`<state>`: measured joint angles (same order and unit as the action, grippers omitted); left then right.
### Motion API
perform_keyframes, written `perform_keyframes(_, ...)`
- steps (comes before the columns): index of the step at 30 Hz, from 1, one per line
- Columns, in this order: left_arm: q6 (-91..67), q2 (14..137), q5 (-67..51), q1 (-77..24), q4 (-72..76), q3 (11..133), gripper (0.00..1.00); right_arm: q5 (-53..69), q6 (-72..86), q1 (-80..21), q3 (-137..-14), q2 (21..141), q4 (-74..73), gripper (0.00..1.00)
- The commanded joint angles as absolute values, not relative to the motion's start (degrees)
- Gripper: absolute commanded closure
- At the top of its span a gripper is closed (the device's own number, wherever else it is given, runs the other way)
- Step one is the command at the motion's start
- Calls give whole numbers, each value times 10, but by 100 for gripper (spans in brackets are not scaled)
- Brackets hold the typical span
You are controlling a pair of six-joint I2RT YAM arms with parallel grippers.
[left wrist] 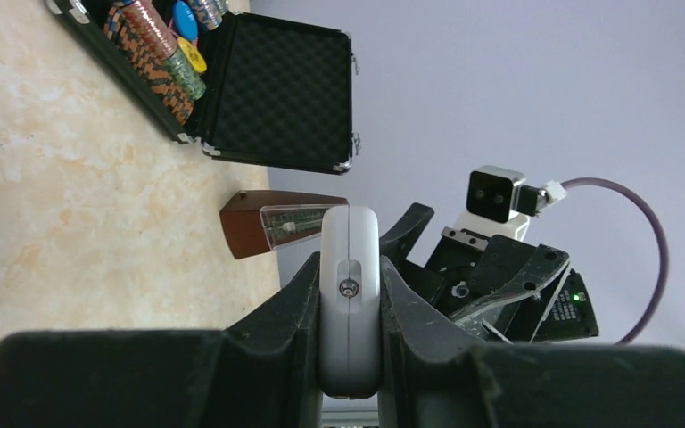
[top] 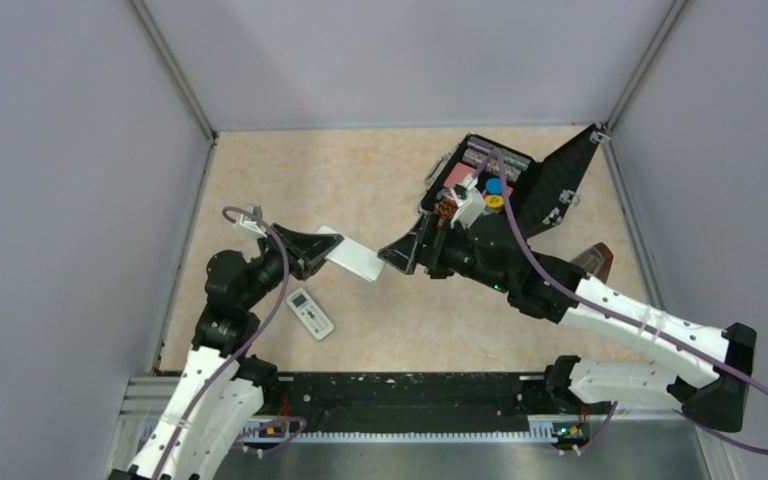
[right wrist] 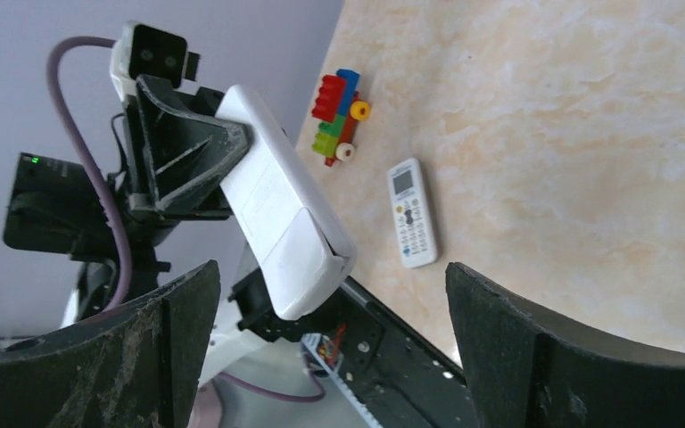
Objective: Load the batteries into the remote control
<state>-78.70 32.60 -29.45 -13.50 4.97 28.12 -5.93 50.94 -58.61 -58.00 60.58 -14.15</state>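
Item: remote control (right wrist: 281, 209), plain back showing, held above the bench (top: 360, 170) with my left claw (top: 305, 250) clamped on it. Right claw (top: 398, 253): wide, empty, just off its free end. Batteries: none I can spot. I'd judge the cover comes next and should be pushed squarely. Open bench below; second remote (top: 310, 313) and open case (top: 520, 190) stand apart.

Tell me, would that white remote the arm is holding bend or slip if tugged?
Probably stiff: the remote juts straight out of the left gripper without sagging. Its smooth plastic shell looks slippery, so a tug might slide it. Likely light, being slim.
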Motion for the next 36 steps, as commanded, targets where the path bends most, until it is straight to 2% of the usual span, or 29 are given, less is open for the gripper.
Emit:
perform_keyframes(1, -828, 320, -289, -136, 102, 307, 100, -31, 586, -586, -576, 610, -40, 6)
perform_keyframes(6, -848, 319, -286, -136, 105, 310, 100, -18, 637, -585, -549, 622, 46, 12)
perform_keyframes(20, -892, 312, -264, -136, 105, 324, 100, 32, 658, -586, -537, 654, 61, 35)
perform_keyframes(26, -906, 308, -261, -137, 112, 325, 100, 29, 664, -586, -528, 649, 57, 57)
perform_keyframes(32, -911, 306, -257, -137, 114, 326, 100, 26, 668, -585, -523, 638, 61, 63)
perform_keyframes(36, -914, 307, -257, -137, 118, 324, 100, 26, 668, -586, -522, 637, 62, 76)
